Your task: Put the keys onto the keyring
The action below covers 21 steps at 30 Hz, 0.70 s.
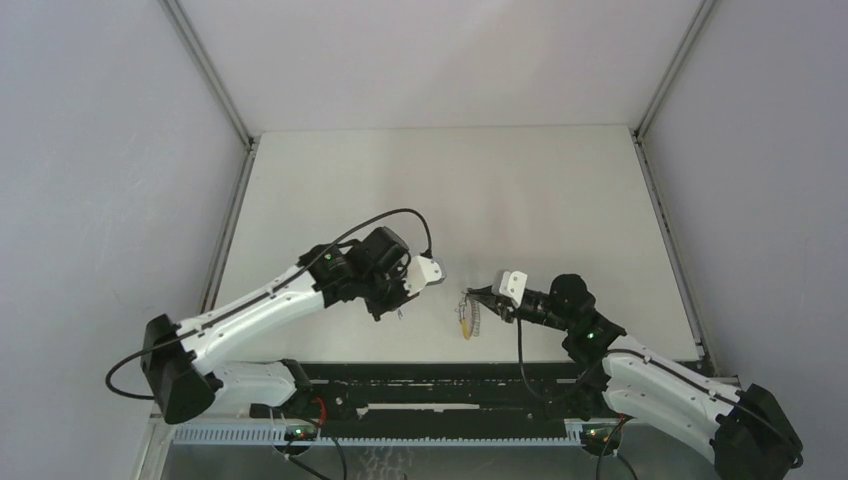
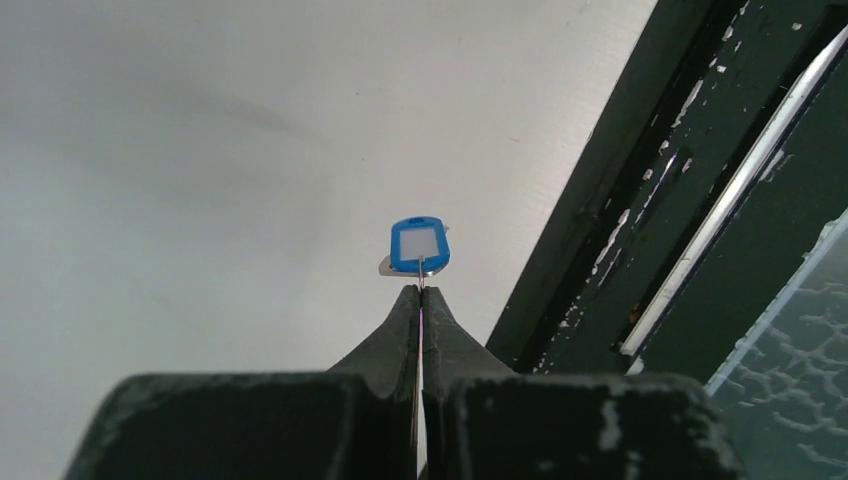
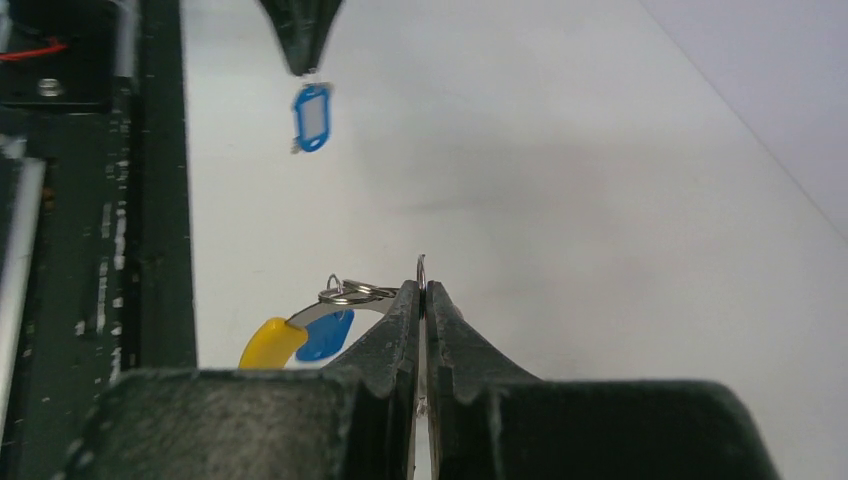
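Observation:
My left gripper is shut on the thin wire loop of a blue key, which hangs just past the fingertips above the white table. In the top view this gripper is left of centre. My right gripper is shut on the thin metal of the keyring, whose yellow curved section sticks out to the left. A second blue key hangs on the keyring. In the right wrist view the left fingers and their key show at the top left, apart from the keyring.
A black rail runs along the table's near edge, close to both grippers; it also shows in the left wrist view and in the right wrist view. Grey walls enclose the white table on three sides.

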Tool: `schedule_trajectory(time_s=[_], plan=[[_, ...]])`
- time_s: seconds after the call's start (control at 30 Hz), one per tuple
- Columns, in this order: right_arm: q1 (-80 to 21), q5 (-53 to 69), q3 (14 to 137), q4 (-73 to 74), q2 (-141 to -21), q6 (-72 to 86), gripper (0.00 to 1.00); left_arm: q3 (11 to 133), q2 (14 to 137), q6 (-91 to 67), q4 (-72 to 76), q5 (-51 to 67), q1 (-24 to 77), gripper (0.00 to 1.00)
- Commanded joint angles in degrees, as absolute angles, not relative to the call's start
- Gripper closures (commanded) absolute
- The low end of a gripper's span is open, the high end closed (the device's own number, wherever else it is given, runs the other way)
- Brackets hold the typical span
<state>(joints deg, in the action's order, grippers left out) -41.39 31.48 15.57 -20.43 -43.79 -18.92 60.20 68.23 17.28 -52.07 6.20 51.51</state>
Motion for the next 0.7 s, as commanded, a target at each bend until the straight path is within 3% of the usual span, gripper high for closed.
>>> schedule_trajectory(time_s=[0.0, 0.3, 0.67], plan=[[-41.7, 20.3, 14.5, -29.6, -41.3, -15.8, 1.0, 60.5, 74.2, 12.1, -52.4, 7.5, 51.9, 1.0], [-41.7, 11.2, 10.0, -33.1, -33.4, -14.6, 1.0, 66.4, 91.9, 13.7, -50.7, 5.6, 51.8, 1.0], [-41.7, 7.9, 8.8, -33.5, -30.9, -14.2, 1.0, 75.5, 103.5, 14.6, -47.7, 4.1, 49.1, 0.99]])
